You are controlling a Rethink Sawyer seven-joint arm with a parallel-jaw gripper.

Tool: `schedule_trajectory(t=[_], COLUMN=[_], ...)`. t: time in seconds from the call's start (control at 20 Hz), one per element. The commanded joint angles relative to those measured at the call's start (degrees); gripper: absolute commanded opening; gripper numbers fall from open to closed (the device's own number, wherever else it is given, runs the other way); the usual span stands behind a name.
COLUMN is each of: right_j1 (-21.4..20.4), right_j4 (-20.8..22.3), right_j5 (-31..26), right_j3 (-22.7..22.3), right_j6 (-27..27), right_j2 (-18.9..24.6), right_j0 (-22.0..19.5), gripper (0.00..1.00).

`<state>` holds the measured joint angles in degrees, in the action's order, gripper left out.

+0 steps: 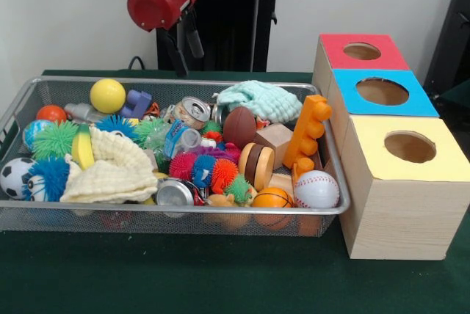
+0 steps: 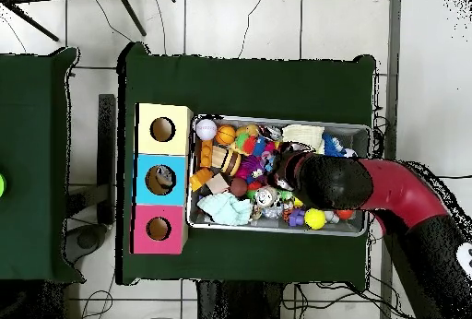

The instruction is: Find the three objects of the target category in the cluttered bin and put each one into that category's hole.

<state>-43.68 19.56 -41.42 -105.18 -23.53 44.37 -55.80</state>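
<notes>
The arm is hanging over the middle of the cluttered bin [image 1: 334,211], with the gripper [image 1: 183,53] reaching down above the toys. From the front its dark fingers are showing wide apart with nothing between them, though they are blurring against the black pedestal. In the overhead view the arm's bulk is covering the gripper only partly.

The placement is looking like a search posture: the gripper is holding above the pile rather than in it, probably so the contents stay readable before a pick. On the far side of the bin a yellow ball [image 1: 108,95] and a blue plastic piece [image 1: 136,103] are lying; a crushed can [image 1: 192,112] and a brown toy football [image 1: 239,126] are sitting a little further toward the boxes. A baseball [image 1: 316,188] and a small basketball [image 1: 272,199] are resting at the bin's near corner, well apart from the gripper.

The hole [image 1: 382,91] in the blue face is waiting well off to the side of the gripper, beyond the bin's end, between the red-faced box [image 1: 334,46] and the yellow-faced box [image 1: 433,167]. Seen from above, something seems to be lying inside it already.

The cans are carrying printed labels, but no writing is legible.
</notes>
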Motion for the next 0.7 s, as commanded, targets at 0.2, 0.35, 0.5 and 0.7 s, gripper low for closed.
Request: schedule_trajectory(t=[0.2,0.35,0.5,0.7], right_j1=[7.36,8.13,9.22,10.0], right_j4=[1.05,0.9,1.71,1.69], right_j5=[2.63,2.56,2.73,2.84], right_j3=[7.31,6.98,8.44,8.76], right_j6=[-8.69,-6.88,-6.99,-6.37], right_j2=[-4.84,-3.51,-4.22,-3.68], right_j0=[0.83,-0.41,0.07,-0.78], gripper=[1.0,1.0,1.0,1.0])
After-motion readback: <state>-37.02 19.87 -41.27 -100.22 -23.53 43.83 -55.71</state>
